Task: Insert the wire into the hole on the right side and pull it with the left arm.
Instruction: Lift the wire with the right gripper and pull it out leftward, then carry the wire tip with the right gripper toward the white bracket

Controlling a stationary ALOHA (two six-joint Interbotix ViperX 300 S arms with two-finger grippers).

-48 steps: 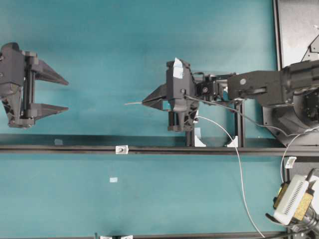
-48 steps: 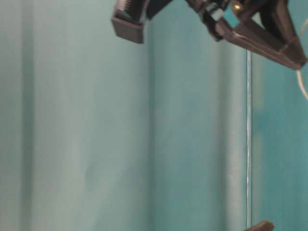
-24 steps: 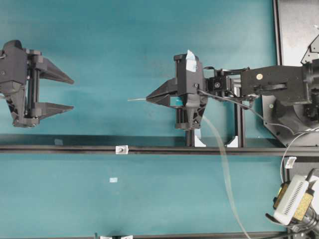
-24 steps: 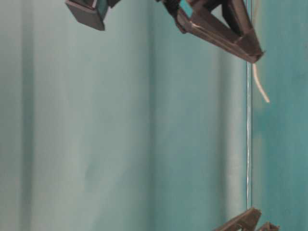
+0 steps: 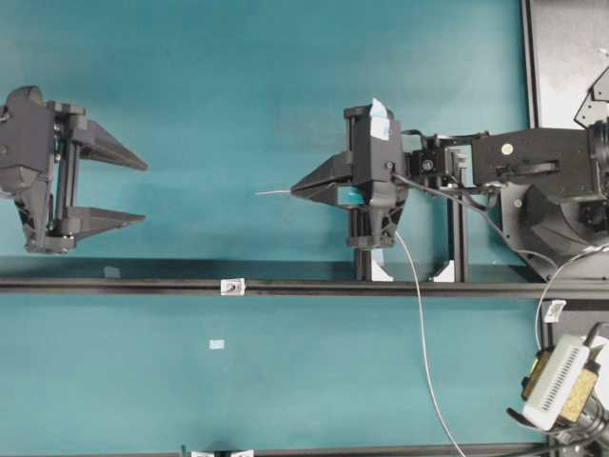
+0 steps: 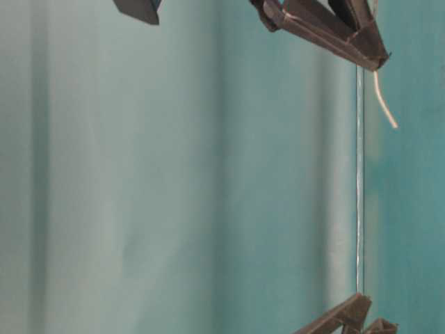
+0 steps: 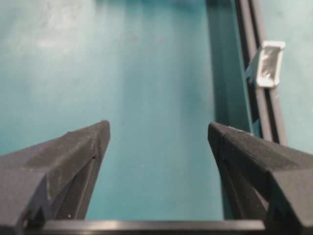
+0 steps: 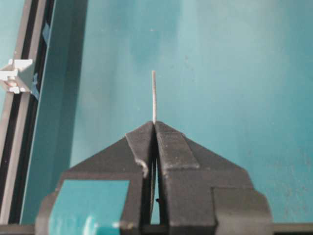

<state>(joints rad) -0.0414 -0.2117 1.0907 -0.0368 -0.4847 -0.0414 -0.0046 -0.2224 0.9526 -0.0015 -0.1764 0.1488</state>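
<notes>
**Wire pinched, tab not yet reached**

My right gripper (image 5: 297,191) pinches the wire (image 8: 153,95) so a short stiff tip juts ahead, ready for threading; the rest trails back toward the table edge. The hole's silver tab (image 5: 231,286) sits on the black rail (image 5: 114,285), apart from the tip. My left gripper (image 5: 143,190) hangs level, fingers spread wide, empty, facing the tip to receive it.

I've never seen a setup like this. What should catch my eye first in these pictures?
Probably the right gripper near the middle of the teal table, pinched shut on a hair-thin wire whose short end pokes out past its tips while the rest trails off behind it. Facing it from the far left is the left gripper, spread wide and holding nothing. Between them, on the black rail, sits a tiny silver tab.
</notes>
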